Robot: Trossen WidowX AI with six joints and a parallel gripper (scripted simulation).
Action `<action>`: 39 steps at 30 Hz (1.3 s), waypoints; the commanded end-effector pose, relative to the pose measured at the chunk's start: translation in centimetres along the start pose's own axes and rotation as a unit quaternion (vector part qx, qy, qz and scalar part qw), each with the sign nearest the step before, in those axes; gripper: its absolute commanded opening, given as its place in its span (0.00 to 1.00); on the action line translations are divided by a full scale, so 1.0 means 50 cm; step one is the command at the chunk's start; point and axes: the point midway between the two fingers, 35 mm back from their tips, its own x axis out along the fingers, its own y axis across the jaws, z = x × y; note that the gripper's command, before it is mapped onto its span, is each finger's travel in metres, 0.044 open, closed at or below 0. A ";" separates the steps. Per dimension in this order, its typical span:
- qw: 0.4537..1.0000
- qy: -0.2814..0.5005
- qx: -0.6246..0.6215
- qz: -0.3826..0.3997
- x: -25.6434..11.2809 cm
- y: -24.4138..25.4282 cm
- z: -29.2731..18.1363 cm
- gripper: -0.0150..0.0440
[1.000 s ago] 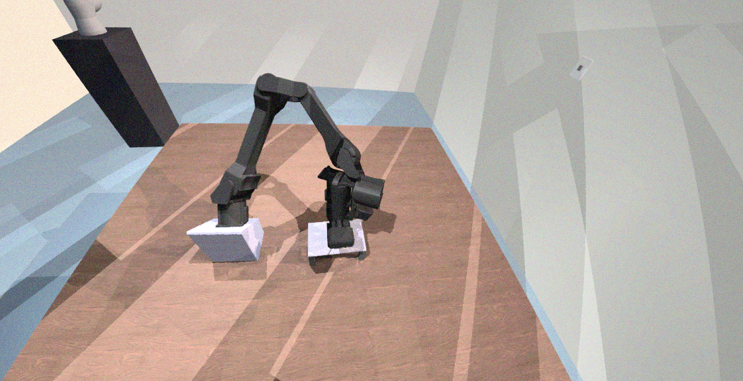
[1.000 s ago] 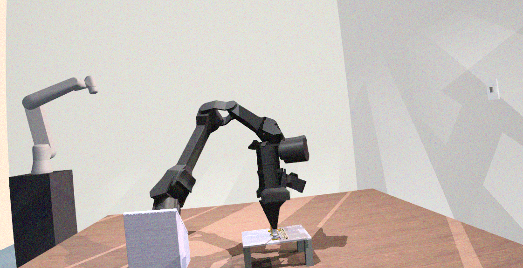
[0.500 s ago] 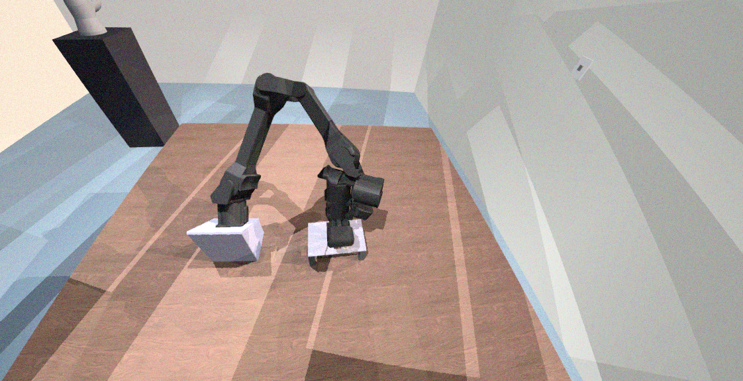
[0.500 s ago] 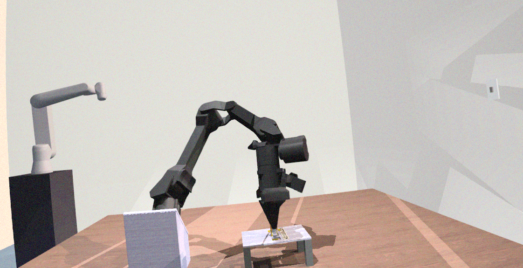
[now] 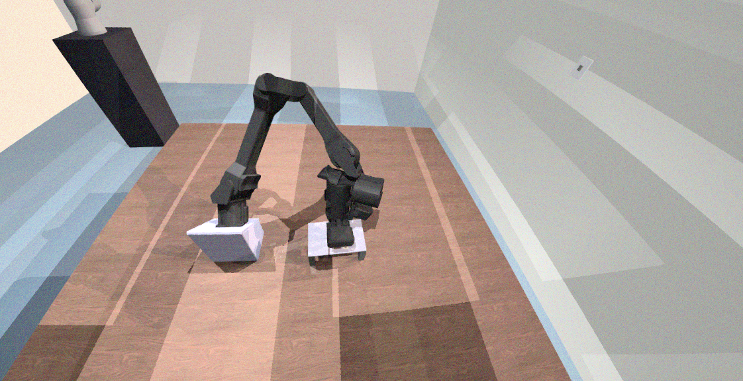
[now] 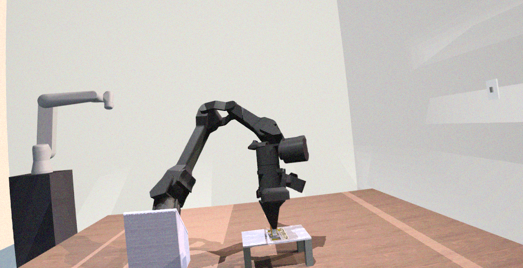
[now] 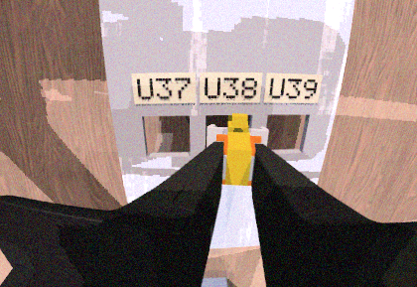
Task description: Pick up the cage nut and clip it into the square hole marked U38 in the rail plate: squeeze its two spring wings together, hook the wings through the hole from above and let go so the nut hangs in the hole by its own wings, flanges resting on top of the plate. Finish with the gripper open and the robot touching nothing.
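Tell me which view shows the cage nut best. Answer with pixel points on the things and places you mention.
Wrist: its yellow body [image 7: 239, 164] shows large between the jaws, at U38. Exterior shows only small yellow bits under the jaws; top mostly hides it behind the gripper [image 5: 340, 245] [image 6: 274, 228] [image 7: 238, 146].

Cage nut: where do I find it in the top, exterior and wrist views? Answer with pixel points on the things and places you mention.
Top: the cage nut can't be made out; the gripper [image 5: 340, 242] [image 6: 274, 227] [image 7: 237, 153] covers its spot.
Exterior: low, right of centre, a small yellow-and-grey shape under the fingertips.
Wrist: just below and right of centre, yellow and orange between the fingers, by the U38 label [image 7: 230, 88].
Shared landmark: the pale rail plate [image 5: 317, 238] [image 6: 252, 237] [image 7: 144, 48].
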 end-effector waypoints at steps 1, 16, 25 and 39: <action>1.000 -0.001 0.001 -0.002 -0.002 -0.003 0.002 0.31; 1.000 -0.001 0.001 -0.006 -0.003 -0.002 0.002 0.31; 1.000 -0.001 0.001 -0.011 -0.002 -0.001 0.002 0.31; 1.000 -0.001 0.001 -0.011 -0.001 0.000 0.001 0.31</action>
